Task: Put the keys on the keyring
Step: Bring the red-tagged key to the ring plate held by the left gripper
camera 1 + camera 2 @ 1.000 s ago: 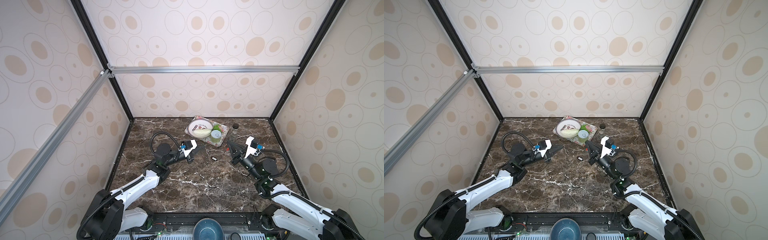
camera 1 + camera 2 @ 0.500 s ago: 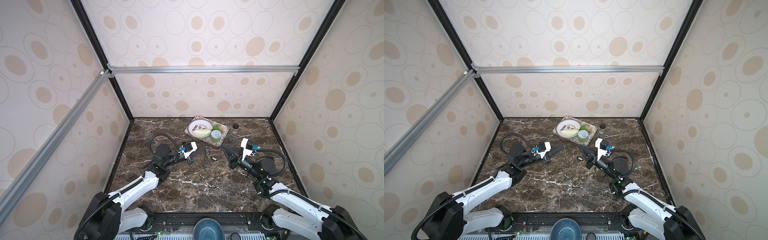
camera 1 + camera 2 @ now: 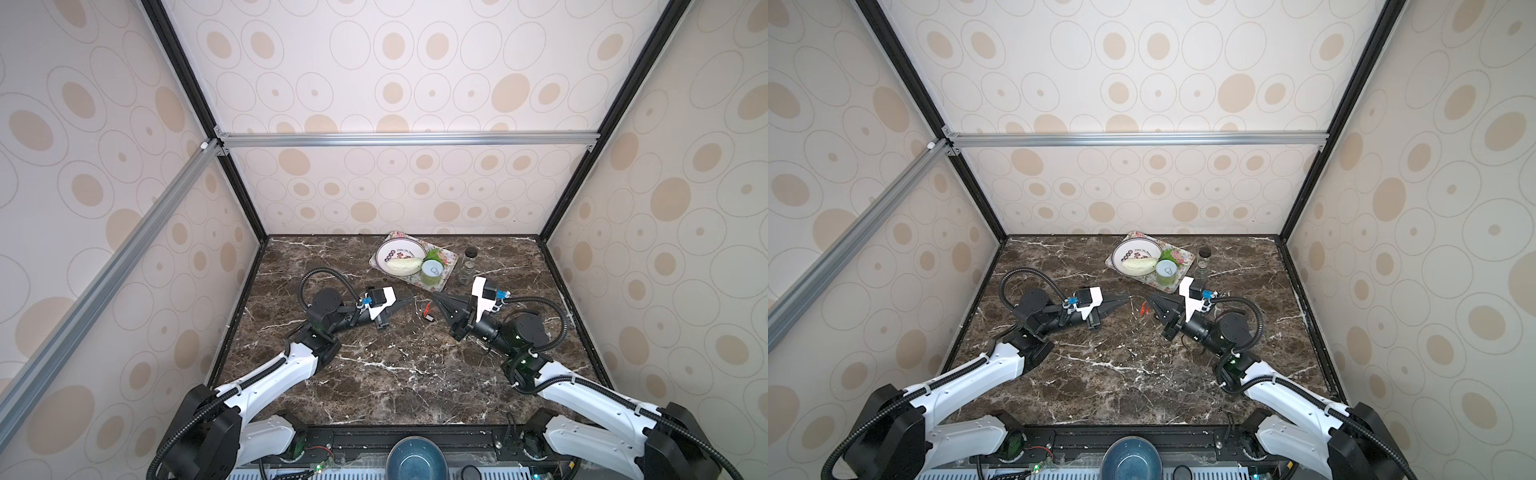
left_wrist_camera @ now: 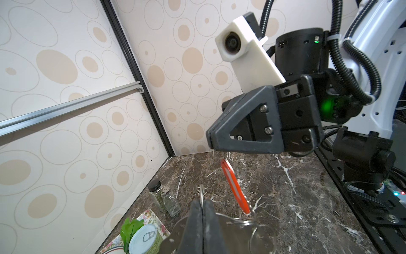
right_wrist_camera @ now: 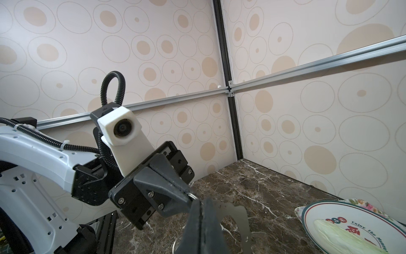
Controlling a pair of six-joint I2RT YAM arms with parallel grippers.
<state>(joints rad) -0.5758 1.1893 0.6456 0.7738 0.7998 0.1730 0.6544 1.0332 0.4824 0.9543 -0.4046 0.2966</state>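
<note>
Left gripper (image 3: pixel 409 300) is clenched on a thin wire ring (image 4: pixel 201 193), with the grey keyring (image 4: pixel 232 233) right at its fingers. Right gripper (image 3: pixel 436 296) is pinched shut too, holding the red key. A second ago its tip pointed off toward the tray (image 3: pixel 451 261), well apart from the left one; now it has swung in close. The red key (image 4: pixel 235 187) hangs in the air between the tips, the black key (image 3: pixel 430 318) on the table well below it, where it was before. Underneath is a dark marble table (image 3: pixel 395 374); a plate (image 3: pixel 380 254), can (image 3: pixel 432 272) and jar (image 3: pixel 467 268) sit at the back, spotted beige walls all round.
</note>
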